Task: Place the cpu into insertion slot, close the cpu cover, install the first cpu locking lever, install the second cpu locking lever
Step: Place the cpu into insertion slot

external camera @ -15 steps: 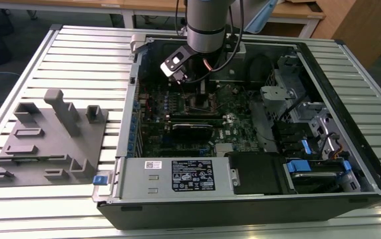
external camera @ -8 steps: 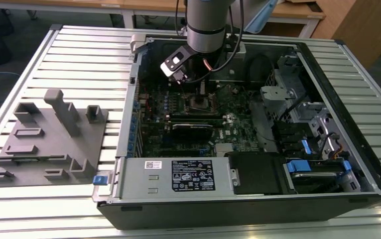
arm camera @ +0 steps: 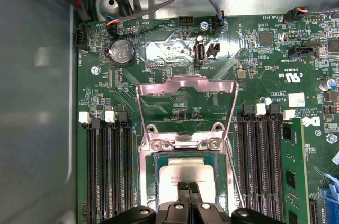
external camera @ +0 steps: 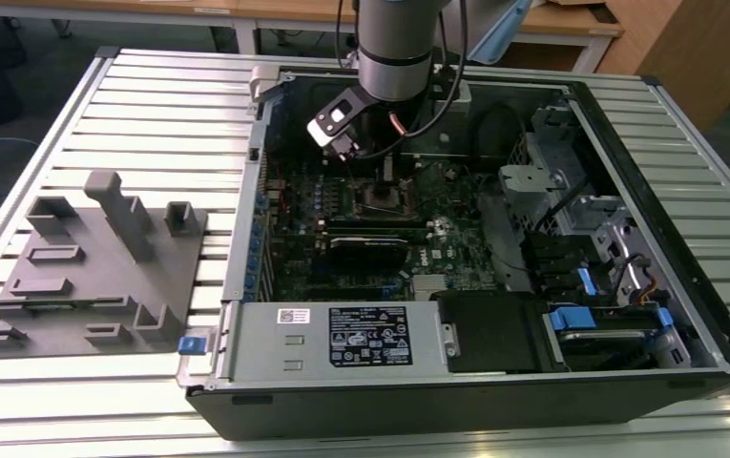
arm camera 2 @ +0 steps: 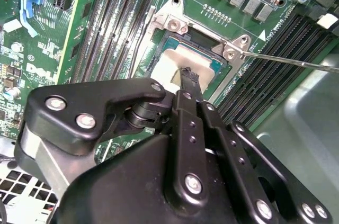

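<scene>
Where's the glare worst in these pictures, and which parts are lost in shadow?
Second wrist view: the cpu top washes out near white by the dark gripper. First wrist view: the raised cpu cover shines with reflections. Exterior view: the table slats nearest the camera glare, while the computer case interior sits in shadow.

Some readable print on the power-supply label [external camera: 367, 336] and motherboard [arm camera: 254, 75]

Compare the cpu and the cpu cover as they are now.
The cpu is a solid square plate; the cpu cover is a frame with a large central opening. The cpu lies flat in the insertion slot; the cpu cover is swung open, away from it. Both are silvery metal.
</scene>
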Robot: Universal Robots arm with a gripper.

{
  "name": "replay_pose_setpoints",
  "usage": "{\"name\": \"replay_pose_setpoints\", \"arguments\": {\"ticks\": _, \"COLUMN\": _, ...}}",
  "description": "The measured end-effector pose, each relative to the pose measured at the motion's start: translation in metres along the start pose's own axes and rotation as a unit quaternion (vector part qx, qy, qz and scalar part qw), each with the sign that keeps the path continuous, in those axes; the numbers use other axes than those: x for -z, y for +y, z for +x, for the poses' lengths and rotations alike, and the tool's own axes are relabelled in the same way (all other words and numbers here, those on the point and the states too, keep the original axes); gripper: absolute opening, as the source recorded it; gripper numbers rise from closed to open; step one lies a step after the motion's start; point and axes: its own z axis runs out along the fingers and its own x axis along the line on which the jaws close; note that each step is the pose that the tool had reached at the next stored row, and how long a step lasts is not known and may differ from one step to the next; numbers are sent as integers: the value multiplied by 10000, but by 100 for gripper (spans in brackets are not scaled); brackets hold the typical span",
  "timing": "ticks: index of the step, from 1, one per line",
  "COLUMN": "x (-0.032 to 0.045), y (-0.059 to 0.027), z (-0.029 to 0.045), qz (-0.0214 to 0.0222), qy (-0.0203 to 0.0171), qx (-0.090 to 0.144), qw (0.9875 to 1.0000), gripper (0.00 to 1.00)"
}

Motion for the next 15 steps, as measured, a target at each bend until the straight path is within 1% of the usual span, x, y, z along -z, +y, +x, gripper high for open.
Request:
{"name": "replay_pose_setpoints", "arguments": {"ticks": 1, "x": 0, "y": 0, "z": 0, "qz": 10, "qy": -2, "qx": 0, "qw": 10000, "gripper": 10}}
{"name": "replay_pose_setpoints", "arguments": {"ticks": 5, "x": -4, "y": 0, "z": 0, "qz": 9, "qy": 1, "qx": -1, "qw": 10000, "gripper": 10}}
{"name": "replay_pose_setpoints", "arguments": {"ticks": 12, "x": -45, "y": -2, "z": 0, "qz": 10, "qy": 30, "qx": -2, "qw": 10000, "gripper": 10}}
{"name": "replay_pose_setpoints", "arguments": {"ticks": 15, "x": -62, "y": -4, "z": 0, "qz": 11, "qy": 34, "qx": -2, "qw": 10000, "gripper": 10}}
